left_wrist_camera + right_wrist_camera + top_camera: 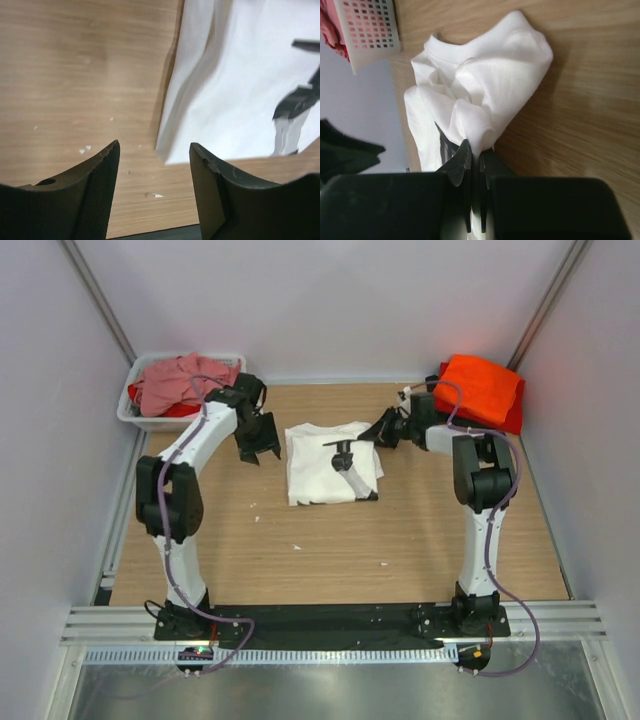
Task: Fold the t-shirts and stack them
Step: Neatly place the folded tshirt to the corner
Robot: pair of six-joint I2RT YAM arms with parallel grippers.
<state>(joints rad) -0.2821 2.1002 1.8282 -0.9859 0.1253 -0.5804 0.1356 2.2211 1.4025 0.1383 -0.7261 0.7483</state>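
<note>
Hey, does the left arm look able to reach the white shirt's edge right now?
Probably yes: the left fingers hang open right beside the white shirt, with only bare table between them.

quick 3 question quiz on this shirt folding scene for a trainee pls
1. True or false: the right gripper is shut on the white cloth t-shirt with a black print.
2. Where on the wooden table does the folded orange cloth t-shirt lie? A near left corner; B back right corner; C centre.
3. Fill in: the left gripper has its jaws ____.
Key: 1 true; 2 B; 3 open.
</note>
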